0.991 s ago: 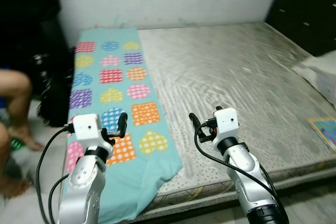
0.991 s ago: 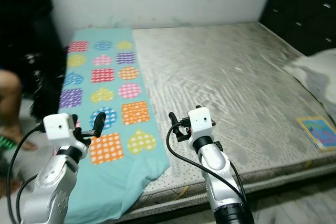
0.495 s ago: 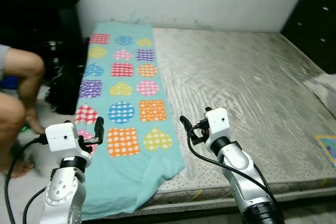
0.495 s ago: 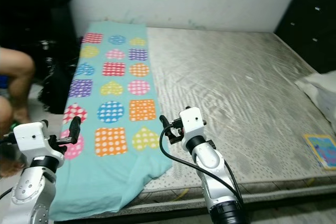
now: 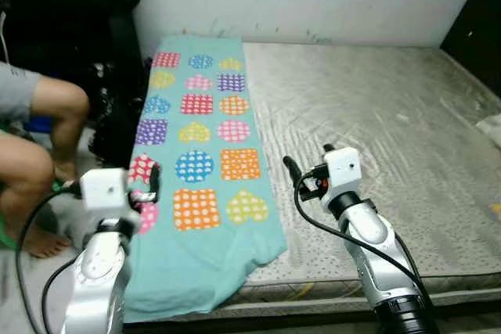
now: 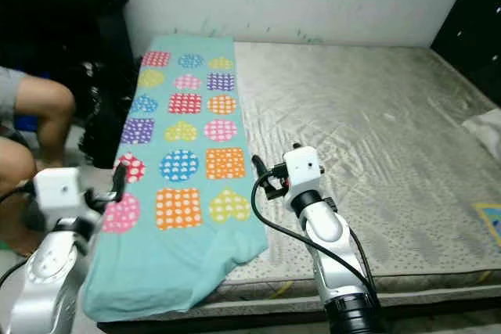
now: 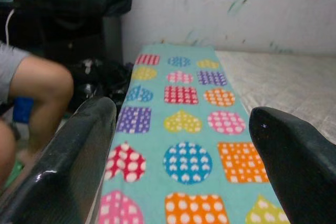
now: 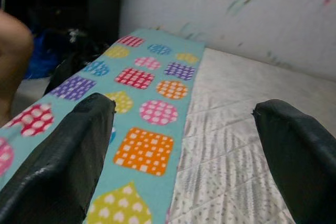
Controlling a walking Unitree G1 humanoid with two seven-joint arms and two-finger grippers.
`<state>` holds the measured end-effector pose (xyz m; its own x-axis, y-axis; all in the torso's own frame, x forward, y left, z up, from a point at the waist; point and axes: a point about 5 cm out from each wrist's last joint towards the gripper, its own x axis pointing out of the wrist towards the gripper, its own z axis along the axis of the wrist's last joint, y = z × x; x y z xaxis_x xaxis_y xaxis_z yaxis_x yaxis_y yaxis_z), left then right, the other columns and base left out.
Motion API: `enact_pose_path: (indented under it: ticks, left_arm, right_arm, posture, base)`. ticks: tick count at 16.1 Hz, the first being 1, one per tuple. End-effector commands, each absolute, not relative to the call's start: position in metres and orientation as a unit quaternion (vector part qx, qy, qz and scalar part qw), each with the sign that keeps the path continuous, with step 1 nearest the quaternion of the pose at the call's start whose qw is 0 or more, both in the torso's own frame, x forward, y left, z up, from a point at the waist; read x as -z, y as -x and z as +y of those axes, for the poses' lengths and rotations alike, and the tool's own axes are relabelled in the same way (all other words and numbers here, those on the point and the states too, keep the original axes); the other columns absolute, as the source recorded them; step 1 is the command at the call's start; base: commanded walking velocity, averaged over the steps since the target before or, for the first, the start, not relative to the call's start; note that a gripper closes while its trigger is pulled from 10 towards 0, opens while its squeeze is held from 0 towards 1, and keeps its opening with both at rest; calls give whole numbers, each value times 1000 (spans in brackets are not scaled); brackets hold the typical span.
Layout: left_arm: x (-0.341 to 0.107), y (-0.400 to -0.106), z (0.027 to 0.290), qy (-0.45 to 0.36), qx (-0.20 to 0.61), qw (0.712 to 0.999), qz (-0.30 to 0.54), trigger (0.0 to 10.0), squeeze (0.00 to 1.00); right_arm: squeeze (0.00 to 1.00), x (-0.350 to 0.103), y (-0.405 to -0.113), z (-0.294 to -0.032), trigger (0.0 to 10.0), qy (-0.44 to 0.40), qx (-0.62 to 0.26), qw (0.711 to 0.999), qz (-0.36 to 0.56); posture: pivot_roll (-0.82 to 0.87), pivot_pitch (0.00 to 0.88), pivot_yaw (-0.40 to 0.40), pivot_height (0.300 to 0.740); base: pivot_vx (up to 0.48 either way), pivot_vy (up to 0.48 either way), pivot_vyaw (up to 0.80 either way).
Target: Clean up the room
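A teal blanket [image 5: 200, 146] printed with coloured hearts, circles and squares lies along the left side of a bare grey mattress [image 5: 376, 115]. Its near end hangs crumpled over the mattress's front edge. My left gripper [image 7: 181, 111] is held up over the blanket's near left corner, open and holding nothing; one of its black fingers [image 5: 155, 177] shows beside the wrist housing. My right gripper [image 8: 182, 103] hovers to the right of the blanket near the front of the mattress, open and holding nothing.
A person sits left of the bed, knee [image 5: 66, 103] raised and a bare foot [image 5: 35, 242] close to my left arm. Dark bags [image 5: 117, 115] stand between the person and the bed. A white pillow [image 6: 485, 127] and a colourful book [image 6: 493, 218] lie at the mattress's right edge.
The camera has swung left, so the bed sits further right in view and more of the person shows. Both grippers stay raised and open.
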<state>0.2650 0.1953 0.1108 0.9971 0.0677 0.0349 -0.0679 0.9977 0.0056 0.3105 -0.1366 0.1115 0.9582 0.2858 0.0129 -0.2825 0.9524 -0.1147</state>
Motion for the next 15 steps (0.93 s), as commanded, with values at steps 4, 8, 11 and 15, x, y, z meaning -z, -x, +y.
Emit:
enact_pose_path:
  ticks: [4,8,11,15]
  left_arm:
    - [-110,-283,175,-9,26,999,-20,10000,0]
    - [-114,-296,178,-24,22,999,-34,10000,0]
    - [-114,-297,188,-73,-35,996,-35,10000,0]
    - [-107,-277,199,-104,39,994,-21,10000,0]
  right_arm:
    - [0,-118,-311,-142,10000,44,-100,993,-37]
    - [0,-126,-309,-155,10000,49,-80,994,-57]
    - [0,-129,-306,-160,10000,57,-85,993,-63]
    - [0,-137,-304,-152,10000,38,-115,989,-85]
  posture:
    - [-197,0,65,740]
    - [-215,0,83,740]
    - [-205,0,66,740]
    - [-166,0,42,740]
  base:
    - [0,0,0]
    - [0,0,0]
    - [0,0,0]
    - [0,0,0]
